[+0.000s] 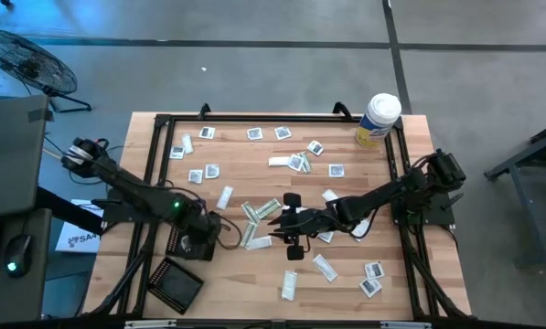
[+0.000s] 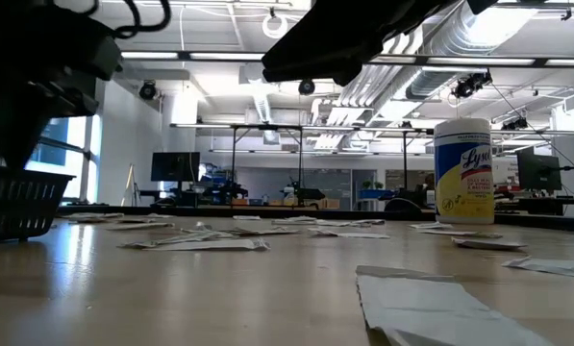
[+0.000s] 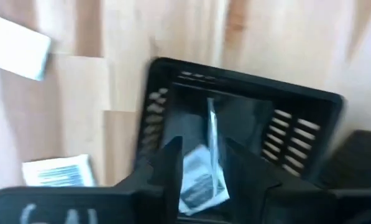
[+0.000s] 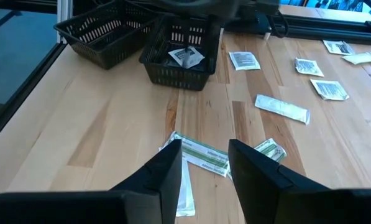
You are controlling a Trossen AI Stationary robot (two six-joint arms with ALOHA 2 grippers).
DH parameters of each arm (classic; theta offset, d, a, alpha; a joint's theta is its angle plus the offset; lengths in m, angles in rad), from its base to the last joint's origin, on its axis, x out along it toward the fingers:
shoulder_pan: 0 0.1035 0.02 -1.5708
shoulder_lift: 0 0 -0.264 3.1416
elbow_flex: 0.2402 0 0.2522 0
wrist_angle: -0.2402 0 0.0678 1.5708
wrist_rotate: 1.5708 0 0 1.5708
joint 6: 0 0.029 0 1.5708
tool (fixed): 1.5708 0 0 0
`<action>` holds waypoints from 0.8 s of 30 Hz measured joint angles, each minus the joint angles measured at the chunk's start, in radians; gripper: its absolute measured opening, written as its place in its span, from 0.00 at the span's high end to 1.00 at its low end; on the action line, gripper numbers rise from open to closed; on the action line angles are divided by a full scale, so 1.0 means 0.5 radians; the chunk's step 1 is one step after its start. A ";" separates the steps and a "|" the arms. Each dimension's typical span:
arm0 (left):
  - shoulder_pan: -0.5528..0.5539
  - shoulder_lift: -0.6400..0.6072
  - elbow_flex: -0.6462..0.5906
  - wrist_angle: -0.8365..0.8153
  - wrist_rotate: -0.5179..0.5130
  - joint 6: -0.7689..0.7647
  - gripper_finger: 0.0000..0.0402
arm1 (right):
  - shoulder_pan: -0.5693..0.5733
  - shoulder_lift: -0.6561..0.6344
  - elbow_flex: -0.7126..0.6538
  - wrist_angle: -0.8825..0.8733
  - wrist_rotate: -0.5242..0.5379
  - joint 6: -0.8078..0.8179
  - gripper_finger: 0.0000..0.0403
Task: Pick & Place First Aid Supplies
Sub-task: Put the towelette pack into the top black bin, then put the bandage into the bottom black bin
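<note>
Left claw [image 3: 201, 165] parted over a packet [image 3: 201, 177] seemingly inside the basket [image 3: 309, 102]; right claw [image 4: 204, 155] parted, empty.

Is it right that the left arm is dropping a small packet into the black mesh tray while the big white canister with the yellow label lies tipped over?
Not quite: the white canister with the yellow label stands upright, as the low view shows. The left gripper is over the black mesh tray with a small grey-printed packet.

table [image 1: 254, 178]: pale wood, planked grain
mesh trays [image 4: 179, 65]: black
packets [image 1: 282, 133]: white-grey, dark print
strip wrappers [image 4: 282, 107]: white
green wrappers [image 4: 204, 154]: pale green, striped
canister [image 2: 462, 171]: white, yellow label, blue lettering
table frame [image 1: 154, 151]: black
</note>
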 joint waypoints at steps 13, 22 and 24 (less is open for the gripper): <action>0.043 -0.018 0.249 -0.341 -0.248 -0.036 0.70 | -0.001 0.033 0.001 0.006 -0.026 -0.115 0.69; -0.159 -0.035 0.318 -0.152 -0.473 -0.043 0.70 | -0.001 0.306 0.001 0.062 -0.139 -0.181 0.69; -0.183 -0.036 0.318 -0.134 -0.475 -0.050 0.70 | -0.001 0.339 0.001 0.058 -0.169 -0.181 0.69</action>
